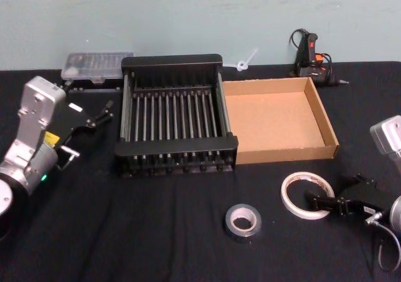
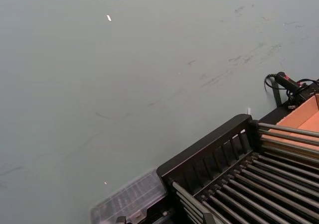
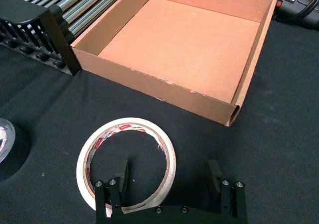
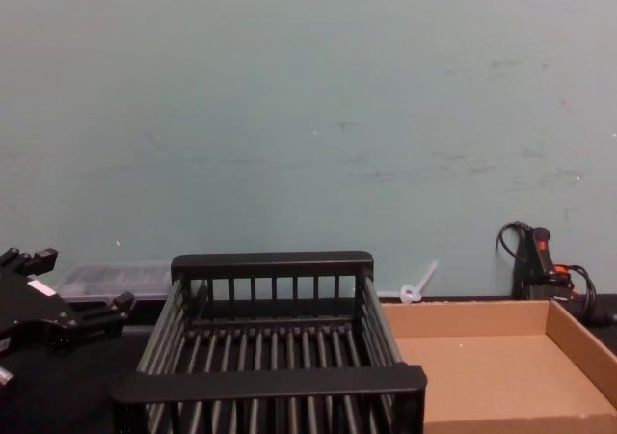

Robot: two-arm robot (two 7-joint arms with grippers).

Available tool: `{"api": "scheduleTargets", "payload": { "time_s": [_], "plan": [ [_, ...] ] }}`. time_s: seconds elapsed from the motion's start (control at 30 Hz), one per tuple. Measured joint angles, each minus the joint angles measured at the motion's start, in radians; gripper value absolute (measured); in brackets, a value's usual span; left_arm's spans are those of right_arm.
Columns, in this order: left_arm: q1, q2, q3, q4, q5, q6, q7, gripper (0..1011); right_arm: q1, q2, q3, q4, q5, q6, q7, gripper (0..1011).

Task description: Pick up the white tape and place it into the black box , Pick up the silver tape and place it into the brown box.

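Note:
The white tape (image 1: 305, 195) lies flat on the black cloth at the front right, red print on its inner wall. My right gripper (image 1: 332, 193) is open and low over it; in the right wrist view (image 3: 168, 176) one finger sits inside the ring and the other outside it, past its right edge. The silver tape (image 1: 243, 222) lies flat to the left of the white one (image 3: 7, 149). The black box (image 1: 172, 61) stands mid-table with the brown box (image 1: 322, 116) touching its right side; both hold nothing. My left gripper (image 1: 97, 116) hovers open, left of the black box (image 4: 58, 304).
A clear plastic case (image 1: 97, 66) lies behind the black box's left corner. A black and orange glue gun (image 1: 311, 56) and a small white plastic piece (image 1: 244, 61) sit by the back wall. Open black cloth spans the front left.

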Motion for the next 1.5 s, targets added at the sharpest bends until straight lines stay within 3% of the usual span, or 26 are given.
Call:
{"api": "scheduleTargets", "payload": {
  "time_s": [1.5],
  "plan": [
    [0.0,0.0,0.0,0.0,0.0,0.0,0.0,1001,0.002,-0.002,0.001,0.001,-0.002,-0.006,0.002,1002]
  ]
}}
